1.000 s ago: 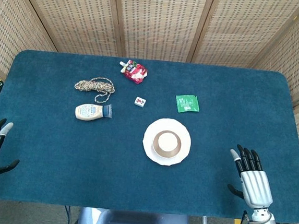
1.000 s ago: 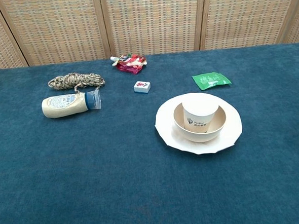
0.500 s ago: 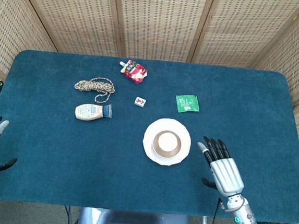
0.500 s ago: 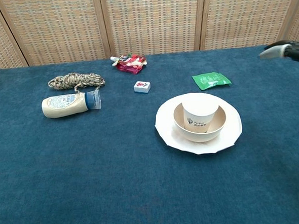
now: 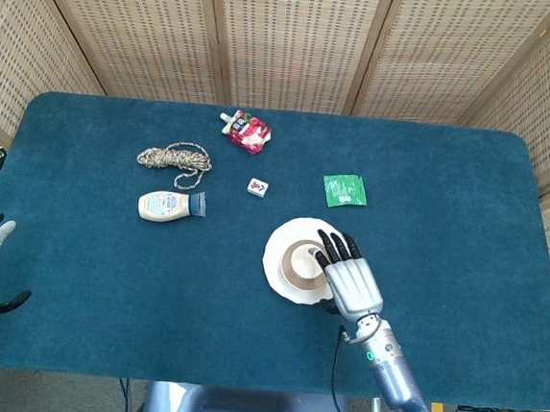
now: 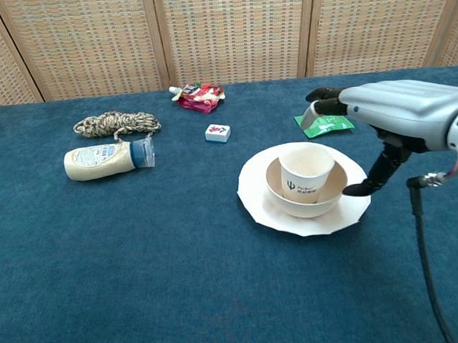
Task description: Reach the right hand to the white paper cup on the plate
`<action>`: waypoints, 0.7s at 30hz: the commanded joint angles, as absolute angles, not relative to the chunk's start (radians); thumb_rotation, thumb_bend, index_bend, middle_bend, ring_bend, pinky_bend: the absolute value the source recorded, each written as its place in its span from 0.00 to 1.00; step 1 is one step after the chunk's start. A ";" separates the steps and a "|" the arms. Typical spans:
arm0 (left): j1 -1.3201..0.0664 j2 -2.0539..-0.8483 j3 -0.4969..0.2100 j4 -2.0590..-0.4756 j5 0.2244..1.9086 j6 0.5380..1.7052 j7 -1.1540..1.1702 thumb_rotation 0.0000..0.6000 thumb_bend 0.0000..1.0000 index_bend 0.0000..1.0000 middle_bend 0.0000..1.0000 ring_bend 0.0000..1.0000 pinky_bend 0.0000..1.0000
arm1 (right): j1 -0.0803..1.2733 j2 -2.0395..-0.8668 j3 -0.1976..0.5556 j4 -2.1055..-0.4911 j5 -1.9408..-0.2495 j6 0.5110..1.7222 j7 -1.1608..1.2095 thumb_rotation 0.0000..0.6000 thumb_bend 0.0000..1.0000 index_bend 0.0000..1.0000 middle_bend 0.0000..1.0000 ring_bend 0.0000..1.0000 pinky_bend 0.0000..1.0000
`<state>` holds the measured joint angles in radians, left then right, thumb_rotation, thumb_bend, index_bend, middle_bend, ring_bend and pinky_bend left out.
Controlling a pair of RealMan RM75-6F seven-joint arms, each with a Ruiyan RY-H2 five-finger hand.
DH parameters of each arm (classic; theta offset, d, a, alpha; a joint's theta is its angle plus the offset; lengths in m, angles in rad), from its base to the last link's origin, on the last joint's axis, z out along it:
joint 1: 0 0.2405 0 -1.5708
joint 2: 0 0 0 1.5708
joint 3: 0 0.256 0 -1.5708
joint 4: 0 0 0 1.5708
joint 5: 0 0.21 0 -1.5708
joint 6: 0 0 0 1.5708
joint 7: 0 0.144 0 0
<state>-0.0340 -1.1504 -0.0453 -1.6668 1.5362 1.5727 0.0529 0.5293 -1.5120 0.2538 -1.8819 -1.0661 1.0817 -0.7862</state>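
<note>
Blue cloth covers the table before wicker screens. At centre sits the plate, bearing a bowl with the white paper cup inside. From four o'clock, the right hand hovers just beside the cup, fingers spread, holding nothing.

Screened test room: woven partitions, felt-covered table.

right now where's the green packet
The green packet lies flat on the table's far right-centre, just behind the plate and right of the small tile; in the chest view the right hand's fingertips partly overlap it.
</note>
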 commanded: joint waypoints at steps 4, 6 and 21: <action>-0.038 -1.152 -0.043 -1.664 1.532 1.561 0.051 1.00 0.03 0.00 0.00 0.00 0.00 | 0.627 -1.581 0.305 -1.831 -0.911 1.095 -0.909 1.00 0.38 0.23 0.00 0.00 0.06; -0.040 -1.151 -0.043 -1.664 1.532 1.558 0.049 1.00 0.03 0.00 0.00 0.00 0.00 | 0.654 -1.593 0.314 -1.819 -0.861 1.106 -0.947 1.00 0.38 0.23 0.00 0.00 0.06; -0.045 -1.150 -0.038 -1.664 1.531 1.543 0.041 1.00 0.03 0.00 0.00 0.00 0.00 | 0.772 -1.651 0.288 -1.752 -0.672 1.186 -1.077 1.00 0.43 0.31 0.01 0.00 0.08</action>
